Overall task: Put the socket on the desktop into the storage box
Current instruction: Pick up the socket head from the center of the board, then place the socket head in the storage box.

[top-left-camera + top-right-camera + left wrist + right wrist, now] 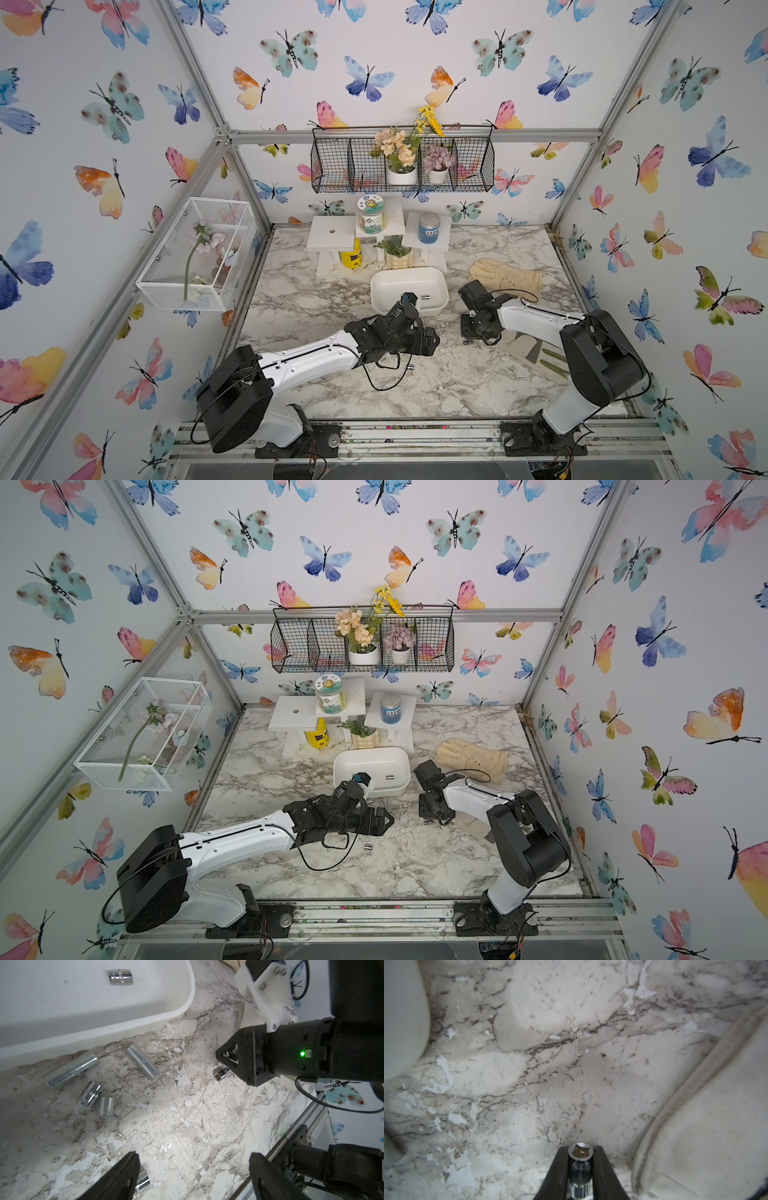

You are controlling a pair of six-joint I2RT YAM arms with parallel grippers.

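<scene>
The worktop point(436, 386) fills the lower half of both top views. It is a flat white slab with grey-black marble veining, and both wrist views show its surface scuffed and flaking. At centre frame sits the box point(395, 286), a shallow glossy white tub with rounded corners and smooth solid walls. To its right lies a glove point(509, 276), cream, soft and wrinkled.

My left tool point(193, 1176) shows as two matte black fingers at the bottom edge of its wrist view. They stand wide apart with mostly bare worktop between them. A half-hidden socket point(143, 1182) peeks out by the finger at lower left.

My right tool point(580, 1152) sits at bottom centre of its wrist view. Its tapered black jaws are clamped on a socket point(580, 1167), a short chrome cylinder gripped by its sides with a square recess showing in its end. It is outside the box, low over the worktop; I cannot tell whether it touches. The box's curved wall fills the left edge of that frame, and an off-white cloth point(706, 1126) with a stitched hem fills the right.

Four loose sockets point(143, 1064) lie on their sides by the box's wall in the left half of the left wrist view. They are polished steel: two long, one of them stepped, and two stubby ones side by side. One boxed socket point(120, 976), short and banded, rests on the tub's floor at the top of that frame.
</scene>
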